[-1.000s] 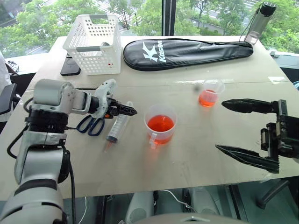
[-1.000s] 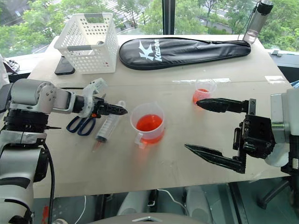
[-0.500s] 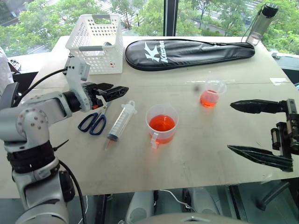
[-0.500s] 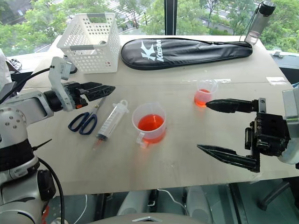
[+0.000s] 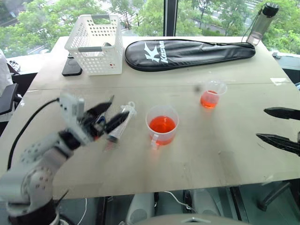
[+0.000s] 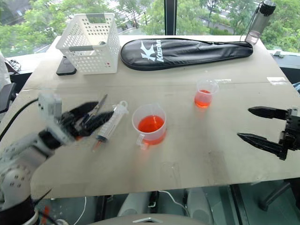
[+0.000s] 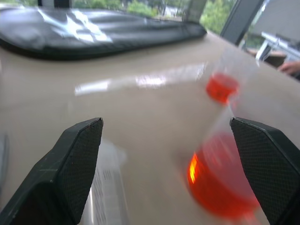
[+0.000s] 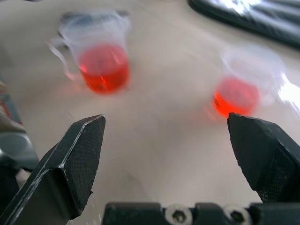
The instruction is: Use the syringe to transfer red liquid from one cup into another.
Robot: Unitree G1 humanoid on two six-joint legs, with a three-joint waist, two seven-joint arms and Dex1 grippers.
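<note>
Both jaws spread wide and empty: our left gripper (image 5: pixel 110 117) hangs over the syringe (image 6: pixel 110 123), our right gripper (image 6: pixel 263 126) by the table's right edge.

We count one syringe lying flat on the table (image 5: pixel 211 154), left of the handled cup (image 5: pixel 161 124); two cups of red liquid (image 5: pixel 161 124), the small spouted cup (image 5: pixel 212 93) well apart, farther back and right; one basket (image 5: pixel 95 43), one black racket case (image 5: pixel 187 50) and one bottle (image 5: pixel 260 22) along the far edge. Bare tabletop lies open between the cups and our right gripper.
</note>
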